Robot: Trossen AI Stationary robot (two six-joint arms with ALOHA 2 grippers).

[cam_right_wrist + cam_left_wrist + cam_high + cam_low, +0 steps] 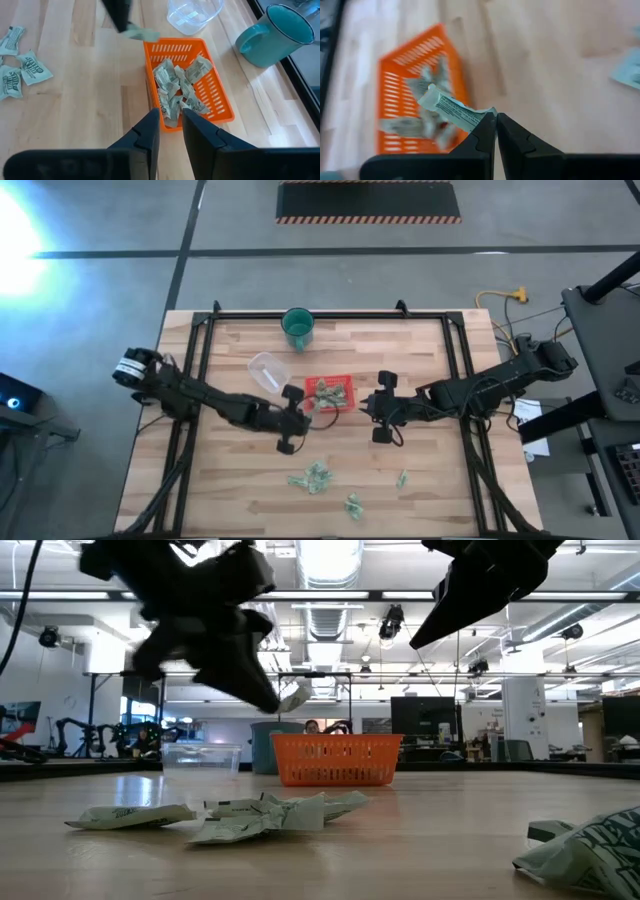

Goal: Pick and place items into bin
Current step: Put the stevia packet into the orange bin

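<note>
- Several pale-green items are already piled in the bin, which is set near the middle of the table, between the two grippers.
- One wrapper is pinched by its edge in the left gripper, whose fingers are closed down to a thin gap around it; the piece is held above the bin's near edge, beside the clear container.
- No load is seen in the right gripper, which hovers just beside the bin's other side with its fingers only a narrow slot apart.
- More loose pieces are left on the table's front part, well apart from the bin.
- Risk is judged highest at release: the hold is on a corner only, so the light wrapper could slip early or flutter past the rim if let go while not fully over the bin.
- A knock between the grippers, or a nudge to the bin, is also possible, since both are crowded close around it.
- Printed lines are visible on the held wrapper, and what may be a brand mark on the loose ones, but nothing can be read with confidence.
- The green cup bears no visible writing.
</note>
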